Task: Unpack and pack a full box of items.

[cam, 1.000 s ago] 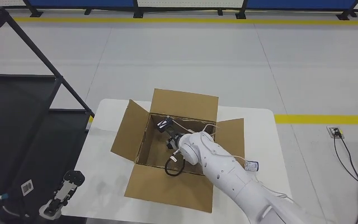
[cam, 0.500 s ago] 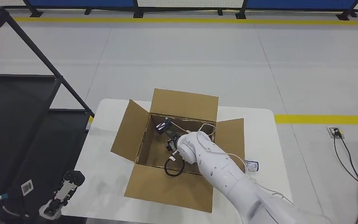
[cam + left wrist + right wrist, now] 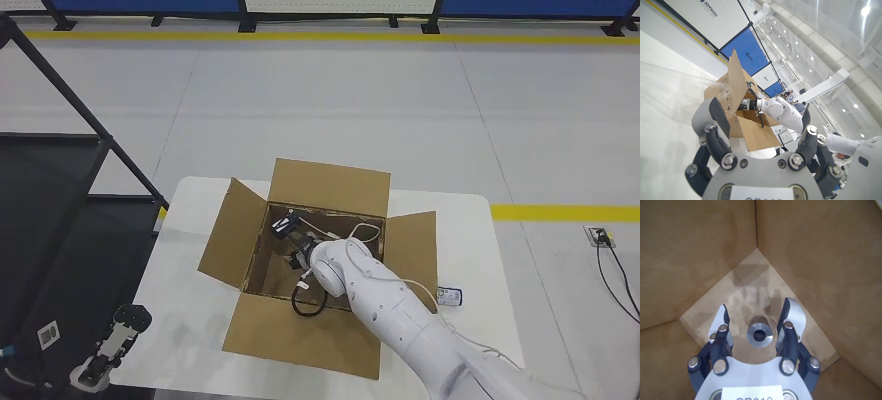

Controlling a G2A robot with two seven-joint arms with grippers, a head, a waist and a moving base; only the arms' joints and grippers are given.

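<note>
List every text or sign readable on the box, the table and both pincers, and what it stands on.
Cardboard box: handling pictograms on its outer wall; no words legible.
Left pincer: white label at its base, cut off by the frame edge; unreadable.
Right pincer: same kind of label, also cut off; unreadable.
Small tag on the table: too small to read.

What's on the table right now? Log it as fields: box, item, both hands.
box: cardboard box, flaps open, on the white table
item: metal cylinder, inside the box, near the middle of the floor
right hand: inside the box, open, straddling the cylinder
left hand: open, holding nothing, away from the box
beside box: small dark item
</note>
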